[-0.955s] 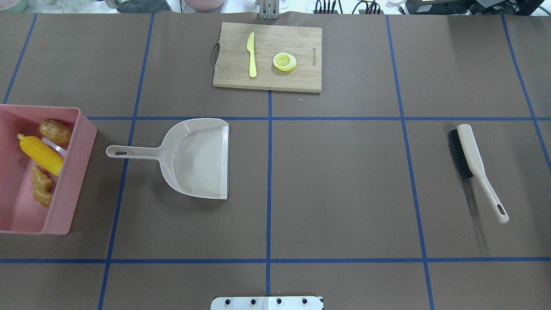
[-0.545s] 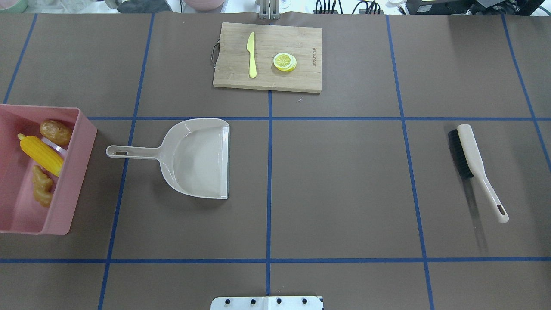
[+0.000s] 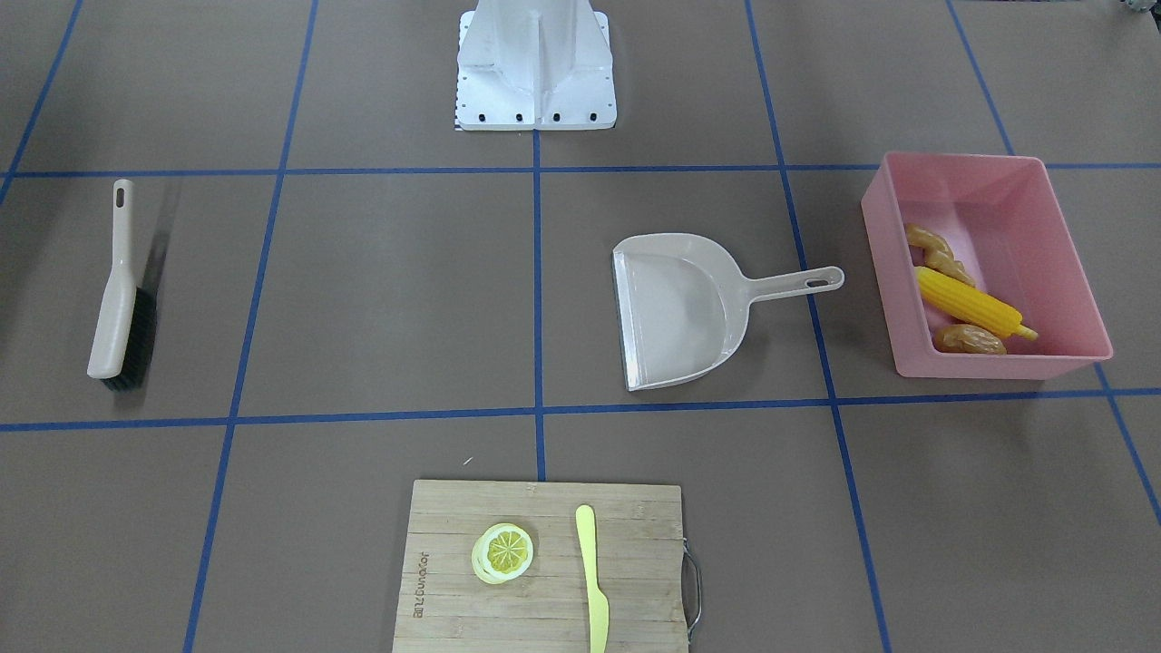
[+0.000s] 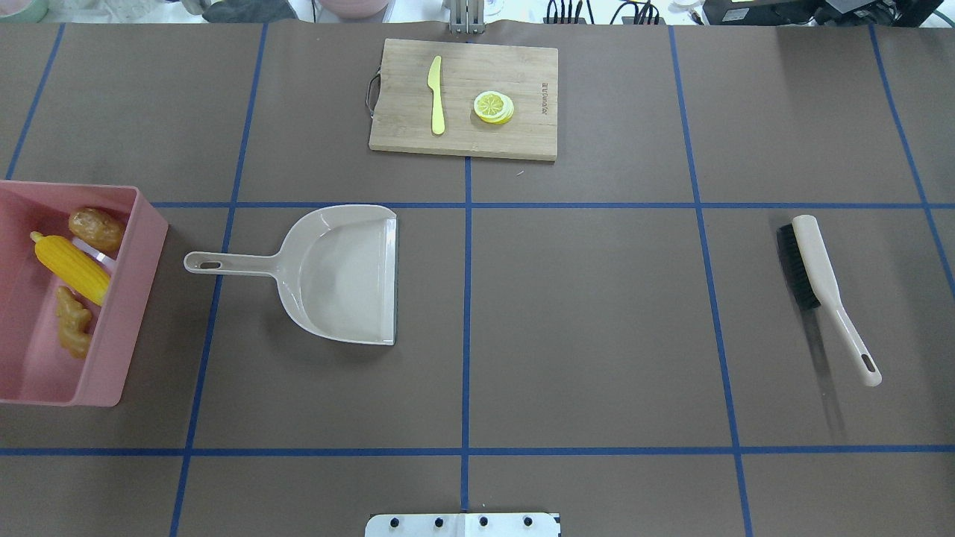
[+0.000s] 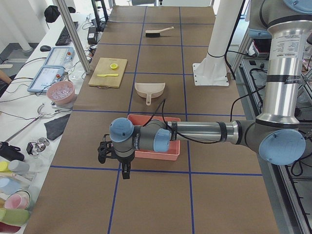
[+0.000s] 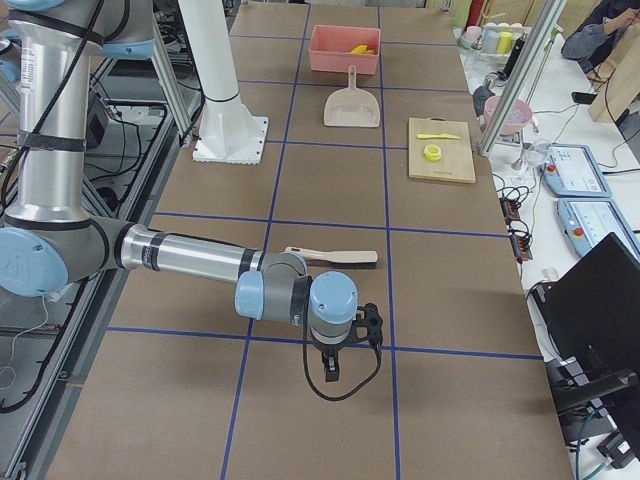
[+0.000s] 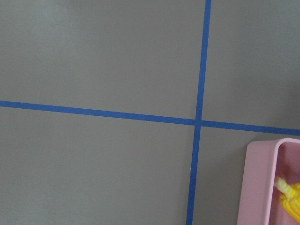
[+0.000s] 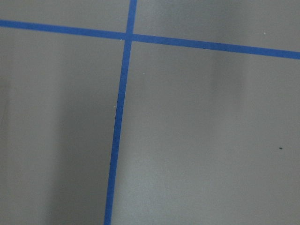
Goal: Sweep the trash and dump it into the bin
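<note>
The pink bin (image 4: 127, 298) stands at the table's left edge; it also shows in the front view (image 3: 884, 263). Inside it lie the yellow corn cob (image 4: 71, 267), the tan ginger root (image 4: 74, 328) and the brown potato (image 4: 95, 227). The beige dustpan (image 4: 343, 276) lies empty on the table right of the bin. My left gripper (image 5: 125, 170) hangs beyond the bin's outer side; I cannot tell if it is open. My right gripper (image 6: 331, 368) hangs past the brush, near the table's right end; I cannot tell its state. The left wrist view shows the bin's corner (image 7: 262, 187).
The beige brush (image 4: 821, 276) with black bristles lies at the right. A wooden cutting board (image 4: 522, 67) at the far middle carries a pale yellow knife (image 4: 436, 97) and a lemon slice (image 4: 493, 107). The robot's white base (image 3: 535, 73) stands at the near edge.
</note>
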### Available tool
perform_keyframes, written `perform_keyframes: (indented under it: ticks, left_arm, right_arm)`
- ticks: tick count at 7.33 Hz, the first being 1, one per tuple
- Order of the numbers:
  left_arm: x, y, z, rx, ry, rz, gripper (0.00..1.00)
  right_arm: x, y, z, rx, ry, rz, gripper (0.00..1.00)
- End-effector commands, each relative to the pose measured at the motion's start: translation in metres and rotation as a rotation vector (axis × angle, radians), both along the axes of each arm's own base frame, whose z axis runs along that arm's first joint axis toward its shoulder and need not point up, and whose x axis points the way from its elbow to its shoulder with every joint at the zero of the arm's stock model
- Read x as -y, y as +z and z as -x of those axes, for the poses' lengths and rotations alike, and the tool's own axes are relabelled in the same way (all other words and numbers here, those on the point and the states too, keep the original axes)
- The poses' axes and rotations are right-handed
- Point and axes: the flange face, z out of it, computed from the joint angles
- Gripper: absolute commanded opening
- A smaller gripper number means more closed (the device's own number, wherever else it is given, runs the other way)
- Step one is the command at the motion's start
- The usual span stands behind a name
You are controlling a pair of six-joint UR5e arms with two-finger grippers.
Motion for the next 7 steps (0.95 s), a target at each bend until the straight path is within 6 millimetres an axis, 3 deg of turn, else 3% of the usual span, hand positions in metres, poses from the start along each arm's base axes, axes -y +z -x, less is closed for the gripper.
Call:
perform_keyframes:
  ticks: [1,4,7]
  left_arm:
    - [0.002,-0.002,-0.012,-0.002,0.012,0.007,0.99]
    - [0.005,-0.004,-0.023,-0.001,0.026,-0.028,0.99]
    - [0.006,-0.025,-0.023,-0.004,0.03,-0.099,0.99]
  right_arm:
    - [0.008,-0.021,-0.002,-0.006,0.128,0.083,1.0]
    - [0.011,-0.026,-0.004,-0.032,0.111,0.036,1.0]
    - [0.006,-0.022,-0.004,-0.039,0.1,0.015,1.0]
